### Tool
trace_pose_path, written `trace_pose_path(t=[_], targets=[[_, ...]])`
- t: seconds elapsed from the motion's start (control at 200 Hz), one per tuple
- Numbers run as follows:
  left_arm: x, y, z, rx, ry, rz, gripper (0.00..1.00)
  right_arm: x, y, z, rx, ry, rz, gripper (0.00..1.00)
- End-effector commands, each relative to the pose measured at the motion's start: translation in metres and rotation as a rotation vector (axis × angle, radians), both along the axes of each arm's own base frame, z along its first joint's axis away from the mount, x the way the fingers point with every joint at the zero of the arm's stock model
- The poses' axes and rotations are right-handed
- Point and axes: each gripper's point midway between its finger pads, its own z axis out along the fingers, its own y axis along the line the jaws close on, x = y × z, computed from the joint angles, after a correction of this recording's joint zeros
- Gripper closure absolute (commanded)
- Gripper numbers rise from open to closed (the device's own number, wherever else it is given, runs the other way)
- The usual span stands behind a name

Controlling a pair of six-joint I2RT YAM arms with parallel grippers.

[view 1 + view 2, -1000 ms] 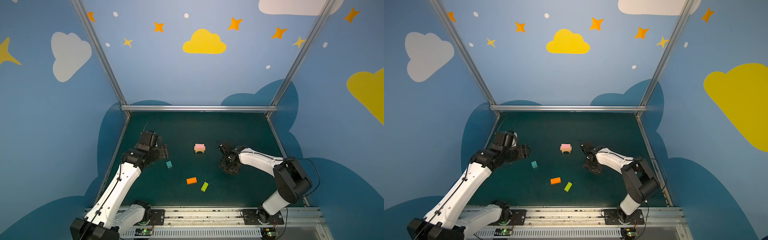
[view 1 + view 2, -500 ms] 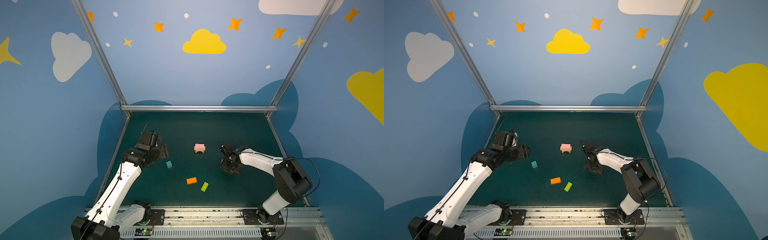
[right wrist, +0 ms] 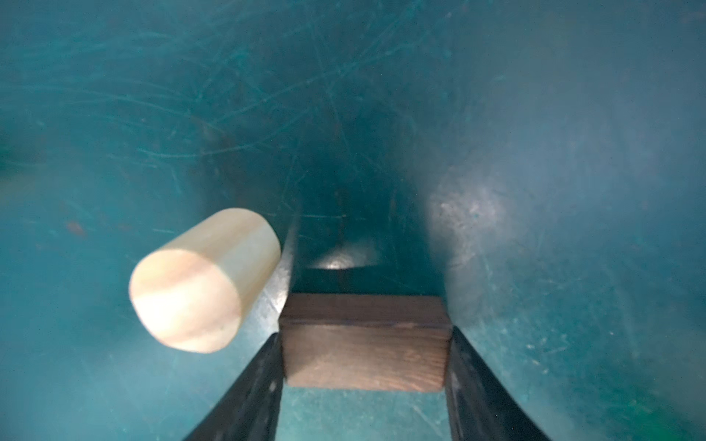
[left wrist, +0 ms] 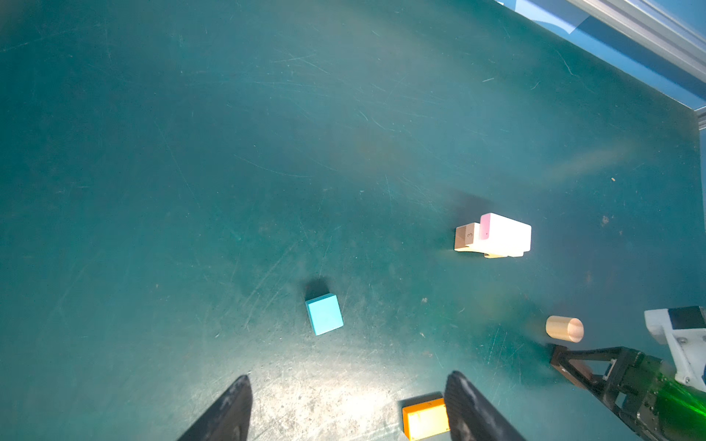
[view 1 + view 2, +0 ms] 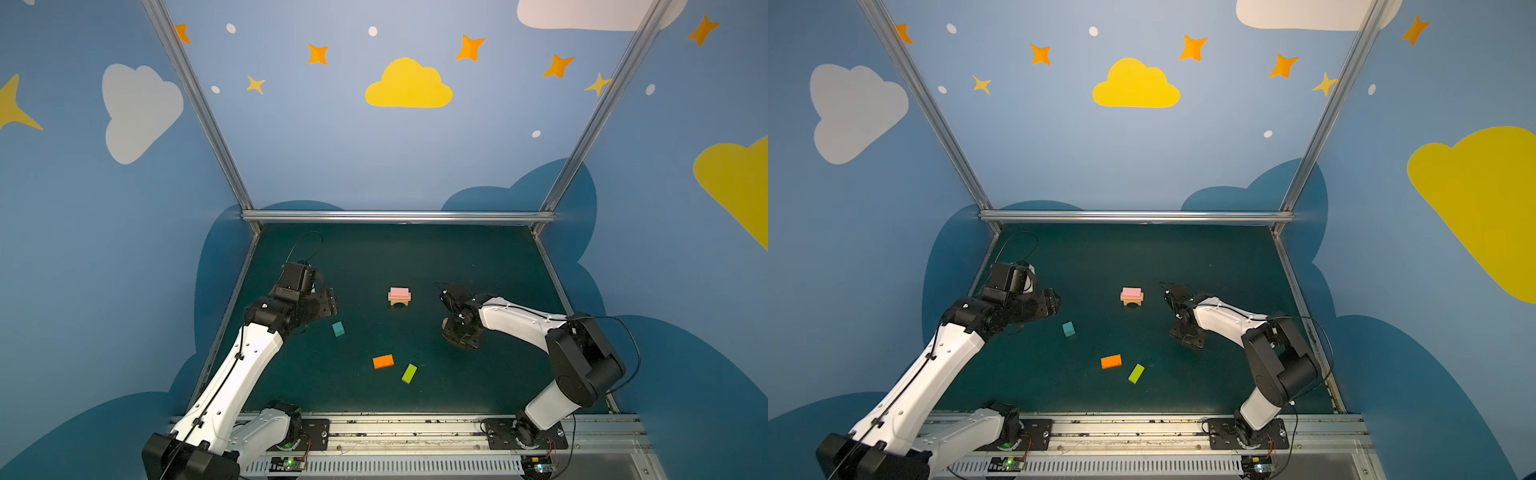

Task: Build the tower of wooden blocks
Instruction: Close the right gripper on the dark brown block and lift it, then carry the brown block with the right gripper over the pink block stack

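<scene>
Room: blue walls (image 5: pixel 332 145) painted with clouds and stars, metal frame rails at the corners.
Surface: dark teal surface (image 5: pixel 415 257), scratched, carrying all the blocks.
The wood block tower: stands near the middle of the surface in both top views, a tan arch (image 5: pixel 400 303) at the bottom with a pink brick (image 5: pixel 399 292) lying flat on top; a thin tan plank seems to sit between them, though it is too small to be sure.
Loose blocks: teal cube (image 5: pixel 338 328) alone, left of the tower; orange brick (image 5: pixel 383 361) and lime green brick (image 5: pixel 409 373) near each other towards the front, not touching.
Tan short cylinder (image 3: pixel 202 278): standing on its end, just beside one finger of the right pincer.
Dark brown brick (image 3: pixel 365 343): between the right fingers, both ends against them.
Right pincer (image 3: pixel 365 263): pointed down at the surface to the right of the tower, closed on the dark brown brick.
Left pincer (image 4: pixel 348 378): jaws apart, holding nothing, above the surface near the teal cube.
</scene>
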Motion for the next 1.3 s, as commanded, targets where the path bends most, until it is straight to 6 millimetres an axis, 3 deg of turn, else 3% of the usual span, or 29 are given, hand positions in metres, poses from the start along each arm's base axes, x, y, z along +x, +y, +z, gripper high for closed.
trace_pose_path(t=[0.0, 0.2, 0.726, 1.066, 1.292], targets=[[0.001, 0.000, -0.002, -0.001, 0.003, 0.000, 0.21, -0.009, -0.008, -0.003, -0.026, 0.033, 0.013, 0.43], [0.001, 0.000, -0.001, -0.006, -0.003, 0.000, 0.21, -0.015, -0.008, 0.006, -0.029, 0.041, 0.055, 0.45], [0.000, 0.000, -0.002, -0.010, 0.003, 0.001, 0.21, -0.030, 0.001, 0.050, -0.037, 0.053, 0.226, 0.45], [-0.003, 0.003, 0.000, 0.006, -0.001, 0.004, 0.21, -0.027, 0.016, 0.085, -0.043, 0.046, 0.345, 0.45], [-0.005, 0.007, 0.001, 0.023, -0.005, 0.012, 0.21, -0.015, 0.032, 0.105, -0.052, 0.046, 0.435, 0.45]])
